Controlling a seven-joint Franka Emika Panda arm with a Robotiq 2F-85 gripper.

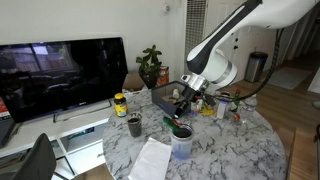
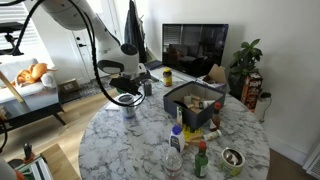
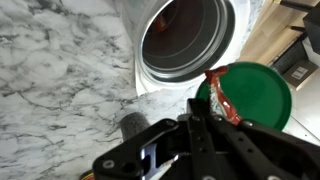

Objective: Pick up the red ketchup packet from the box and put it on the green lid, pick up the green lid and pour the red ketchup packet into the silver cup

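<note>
On the marble table [image 3: 60, 90], the silver cup [image 3: 185, 45] is standing open-mouthed while the gripper [image 3: 198, 125], jaws pinched fully together on what appears to be the near edge of the green lid [image 3: 255, 95], is holding the disc just beside the cup's rim. The red ketchup packet [image 3: 222, 95] is lying on the lid's left edge. Loading and lifting are looking done, only the tipping into the cup is remaining, and the box [image 2: 195, 100] is sitting well apart.

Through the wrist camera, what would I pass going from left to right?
Marble table → silver cup → green lid, which has the red ketchup packet on its left side.
</note>
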